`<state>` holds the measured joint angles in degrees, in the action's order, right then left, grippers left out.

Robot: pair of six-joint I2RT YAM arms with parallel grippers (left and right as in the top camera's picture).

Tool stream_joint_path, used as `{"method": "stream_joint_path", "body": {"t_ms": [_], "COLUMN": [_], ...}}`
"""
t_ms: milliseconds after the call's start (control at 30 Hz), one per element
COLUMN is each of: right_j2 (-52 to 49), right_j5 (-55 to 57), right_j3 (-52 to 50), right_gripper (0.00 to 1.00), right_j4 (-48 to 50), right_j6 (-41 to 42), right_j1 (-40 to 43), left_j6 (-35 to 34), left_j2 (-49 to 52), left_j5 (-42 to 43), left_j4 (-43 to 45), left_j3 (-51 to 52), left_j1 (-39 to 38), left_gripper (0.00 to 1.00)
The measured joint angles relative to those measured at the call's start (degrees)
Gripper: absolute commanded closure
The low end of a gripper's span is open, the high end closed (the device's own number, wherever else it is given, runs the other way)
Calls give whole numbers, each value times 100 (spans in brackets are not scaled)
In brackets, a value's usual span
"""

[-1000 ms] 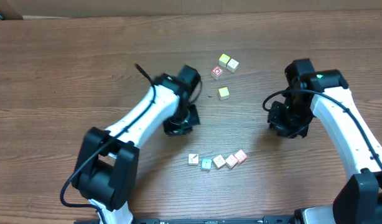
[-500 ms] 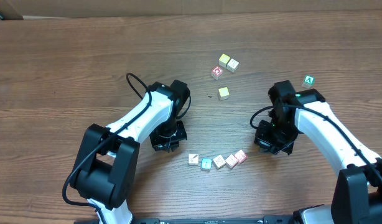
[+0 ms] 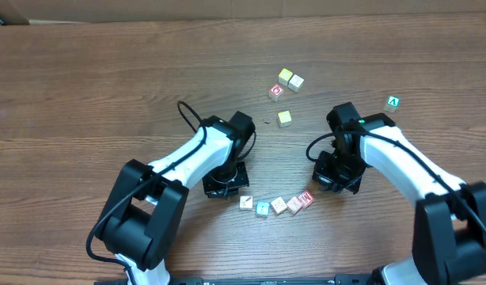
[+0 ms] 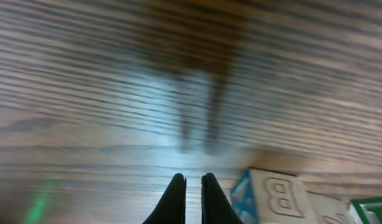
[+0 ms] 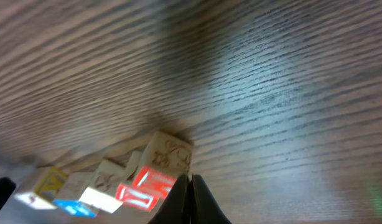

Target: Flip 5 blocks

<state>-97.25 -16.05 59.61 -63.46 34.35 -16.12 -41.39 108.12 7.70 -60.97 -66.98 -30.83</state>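
Observation:
The blocks lie in a short curved row: a white one (image 3: 246, 203), a teal-faced one (image 3: 263, 208), and three pale ones with red prints (image 3: 279, 206) (image 3: 294, 203) (image 3: 306, 198). My left gripper (image 3: 231, 190) is shut and empty, low over the wood just left of the row. In the left wrist view its tips (image 4: 192, 186) stand beside a block embossed with a B (image 4: 275, 196) that has a teal side. My right gripper (image 3: 318, 186) is shut, and its tips (image 5: 190, 186) are above the table near the row's end block (image 5: 169, 155), holding nothing.
Behind the row lie two cream cubes (image 3: 285, 76) (image 3: 296, 81), a red-printed cube (image 3: 276, 92) and a yellow cube (image 3: 284, 118). A green "A" cube (image 3: 393, 102) sits at the right, behind my right arm. A cardboard edge runs along the table's back.
Both arms have come down and in toward the row, the left to its left end and the right to its right end. The right end block now shows a redder face.

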Motion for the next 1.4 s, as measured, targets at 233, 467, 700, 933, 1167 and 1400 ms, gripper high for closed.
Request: {"method": "stream_joint_path", "body": {"t_ms": [233,467,700,933,1167,1400], "right_j2": [-356,-472,-472,-472,-472,-472], "right_j5": [0,-2,15,17,13,-2], "right_j3": [0,-31,-72,-85,-101,-201], "right_gripper": [96,96,96,96,96,96], "right_j4": [46,96,131,103,-66,-92], "right_j6": [11,-4,-4,2,15,15], "right_j1": [0,-17,-367,-527,-527,-555], "left_j6": [-20,-44,-66,-85,-219,-275], "left_j2": [0,0,0,0,0,0], "left_j5": [66,74,151,175,173,173], "left_j4": [17,17,4,-101,-120,-118], "left_j3": [0,0,0,0,0,0], "left_j1": [-254,-448,-625,-660,-660,-660], "left_gripper": [95,93,94,96,95,95]}}
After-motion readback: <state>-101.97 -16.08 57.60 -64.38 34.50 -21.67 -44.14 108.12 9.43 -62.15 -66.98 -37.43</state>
